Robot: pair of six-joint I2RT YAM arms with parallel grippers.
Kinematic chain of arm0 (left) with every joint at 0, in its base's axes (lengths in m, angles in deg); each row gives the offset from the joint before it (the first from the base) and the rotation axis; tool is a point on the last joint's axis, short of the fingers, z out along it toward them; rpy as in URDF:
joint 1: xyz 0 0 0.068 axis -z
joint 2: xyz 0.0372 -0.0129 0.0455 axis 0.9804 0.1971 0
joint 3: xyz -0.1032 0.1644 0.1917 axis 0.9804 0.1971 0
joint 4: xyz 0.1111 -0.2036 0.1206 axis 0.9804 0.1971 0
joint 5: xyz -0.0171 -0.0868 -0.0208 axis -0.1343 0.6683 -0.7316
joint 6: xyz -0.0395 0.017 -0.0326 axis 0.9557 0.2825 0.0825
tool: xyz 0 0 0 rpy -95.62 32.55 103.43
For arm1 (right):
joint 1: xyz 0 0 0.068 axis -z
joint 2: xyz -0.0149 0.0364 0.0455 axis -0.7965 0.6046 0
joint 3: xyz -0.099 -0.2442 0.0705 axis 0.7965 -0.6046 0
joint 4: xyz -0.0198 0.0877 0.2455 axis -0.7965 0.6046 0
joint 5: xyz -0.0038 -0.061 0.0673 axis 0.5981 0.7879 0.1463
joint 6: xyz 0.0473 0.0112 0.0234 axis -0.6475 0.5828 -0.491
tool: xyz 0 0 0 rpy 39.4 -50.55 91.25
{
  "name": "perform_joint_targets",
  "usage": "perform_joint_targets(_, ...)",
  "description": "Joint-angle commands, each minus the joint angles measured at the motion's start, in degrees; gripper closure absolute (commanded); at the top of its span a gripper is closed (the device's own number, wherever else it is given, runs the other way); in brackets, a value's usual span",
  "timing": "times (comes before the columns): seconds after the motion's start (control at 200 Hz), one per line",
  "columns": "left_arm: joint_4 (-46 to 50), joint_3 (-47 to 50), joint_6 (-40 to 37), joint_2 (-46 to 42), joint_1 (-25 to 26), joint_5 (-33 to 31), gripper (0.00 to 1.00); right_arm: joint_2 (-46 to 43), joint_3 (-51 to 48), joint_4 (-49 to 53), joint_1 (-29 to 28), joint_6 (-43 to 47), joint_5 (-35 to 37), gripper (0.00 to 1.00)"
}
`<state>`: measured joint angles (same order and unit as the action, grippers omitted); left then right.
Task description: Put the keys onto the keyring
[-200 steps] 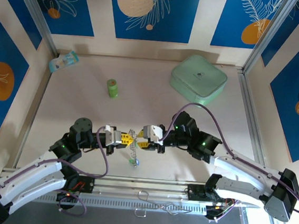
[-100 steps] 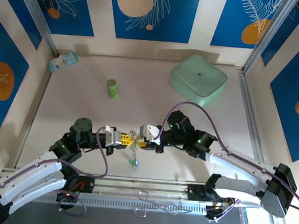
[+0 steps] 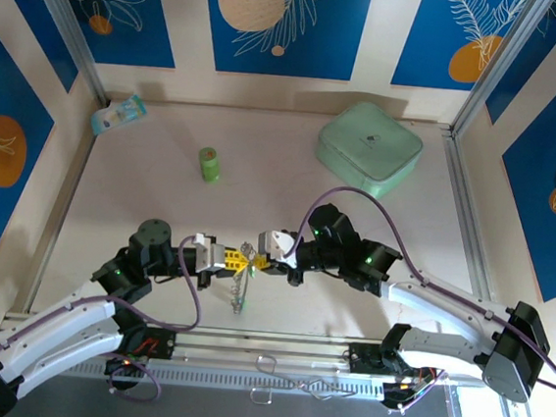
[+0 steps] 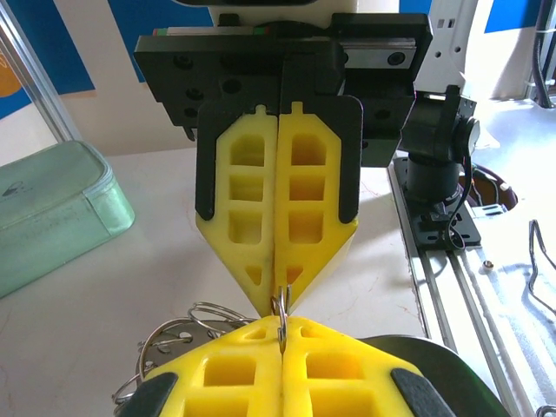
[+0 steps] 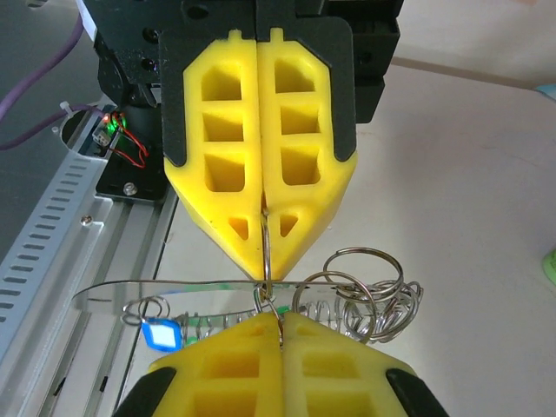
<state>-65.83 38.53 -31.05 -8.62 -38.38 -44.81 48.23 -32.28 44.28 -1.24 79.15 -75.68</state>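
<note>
Left fingers (image 3: pixel 242 258): closed tight on the thin wire of the keyring (image 5: pixel 266 246), meeting the right fingers tip to tip.
Right fingers (image 3: pixel 260 261): also pressed together, pinching the same wire loop from the opposite side; their seam shows no gap in the left wrist view (image 4: pixel 278 294).
Keyring: a short stretch of wire spans the small space between the two pairs of tips. A cluster of coiled rings (image 5: pixel 369 294) bunches just beside the right fingers.
Chain (image 3: pixel 241 286): stretches out sideways from where the tips meet, toward the front of the bench.
Keys: one blue-headed key (image 5: pixel 159 334) dangles by the chain, just beside the right fingers. Any others are too small to tell.
Mint box (image 3: pixel 369 146): lid shut, contents hidden. It sits on the bench well beyond the right fingers.
Green bottle (image 3: pixel 207 163): upright, well beyond the left fingers.
Clear packet (image 3: pixel 120 114): lies far beyond the left fingers at the bench's back corner; what it holds cannot be told.
</note>
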Motion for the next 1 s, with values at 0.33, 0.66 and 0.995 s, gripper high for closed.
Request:
perform_joint_targets(0.33,-8.1,1.2,1.2,0.3,0.2,0.9,1.00,-6.8,-6.1,-8.7,2.9,-4.2,-9.9,0.69)
perform_joint_targets(0.66,-11.0,1.5,3.3,2.7,0.2,3.5,1.00,-4.1,-5.8,-13.5,2.8,-6.0,-10.3,0.67)
perform_joint_targets(0.995,-11.0,1.5,3.2,2.4,0.2,3.8,1.00,-2.2,-4.8,-12.9,2.2,-6.3,-7.8,0.71)
